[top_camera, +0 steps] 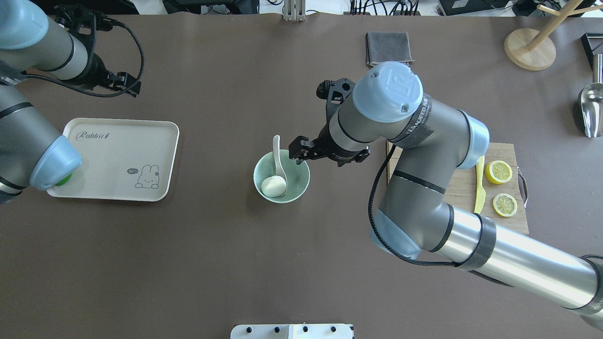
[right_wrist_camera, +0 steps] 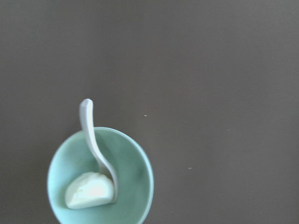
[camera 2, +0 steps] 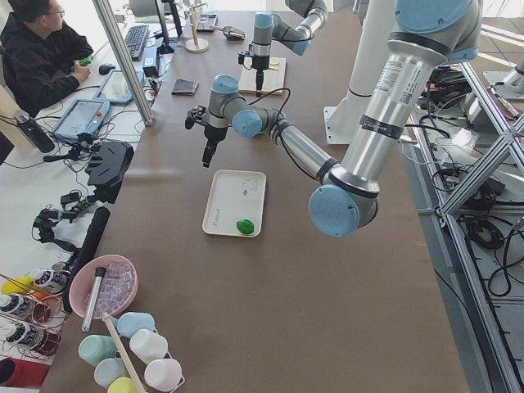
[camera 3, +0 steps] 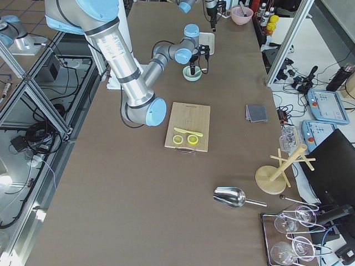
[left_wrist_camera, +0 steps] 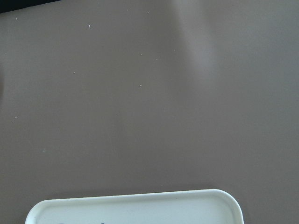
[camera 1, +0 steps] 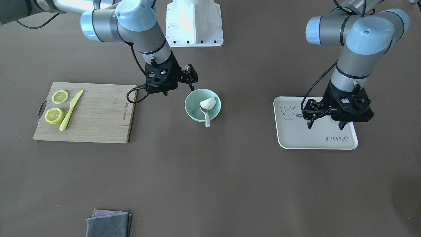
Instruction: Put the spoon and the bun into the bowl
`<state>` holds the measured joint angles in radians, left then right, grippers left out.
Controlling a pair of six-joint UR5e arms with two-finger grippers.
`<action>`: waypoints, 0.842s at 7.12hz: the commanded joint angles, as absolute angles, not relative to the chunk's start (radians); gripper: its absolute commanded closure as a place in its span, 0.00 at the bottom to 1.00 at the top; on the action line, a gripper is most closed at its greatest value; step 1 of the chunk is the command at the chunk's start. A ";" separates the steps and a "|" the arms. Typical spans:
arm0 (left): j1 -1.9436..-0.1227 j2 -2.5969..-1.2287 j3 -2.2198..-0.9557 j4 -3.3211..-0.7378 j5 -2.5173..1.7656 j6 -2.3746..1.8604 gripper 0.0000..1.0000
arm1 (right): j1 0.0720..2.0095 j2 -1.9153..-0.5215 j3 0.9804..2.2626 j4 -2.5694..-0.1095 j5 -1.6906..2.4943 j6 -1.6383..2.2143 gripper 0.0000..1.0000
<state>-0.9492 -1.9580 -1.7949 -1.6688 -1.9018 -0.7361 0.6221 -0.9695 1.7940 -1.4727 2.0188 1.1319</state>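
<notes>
The pale mint-green bowl (camera 1: 194, 113) stands at the table's middle, also in the overhead view (top_camera: 299, 181) and the right wrist view (right_wrist_camera: 135, 186). The cream-white bun (camera 1: 208, 103) (top_camera: 273, 187) (right_wrist_camera: 89, 190) lies inside it. The white spoon (camera 1: 207, 119) (top_camera: 277, 155) (right_wrist_camera: 88, 126) rests scoop-down in the bowl beside the bun, with its handle sticking out over the rim. My right gripper (camera 1: 179, 91) hangs open and empty just above and beside the bowl. My left gripper (camera 1: 325, 125) is open and empty over the beige tray (camera 1: 315, 140).
The tray (top_camera: 118, 155) carries a green lime (top_camera: 63, 180) at one corner. A wooden cutting board (camera 1: 98, 115) with two lemon slices (camera 1: 60, 96) and a yellow knife (camera 1: 70, 110) lies beyond my right arm. A folded grey cloth (camera 1: 108, 223) lies at the far edge.
</notes>
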 commanded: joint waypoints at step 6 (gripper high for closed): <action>-1.433 -1.611 -1.866 -1.658 -2.229 -0.199 0.02 | 1.201 -1.501 1.894 -1.613 2.277 0.189 0.00</action>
<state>-1.2768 -1.6708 -1.8995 -1.6621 -2.1517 -0.3293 1.0376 -1.4480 1.9540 -1.5902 2.1723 0.3859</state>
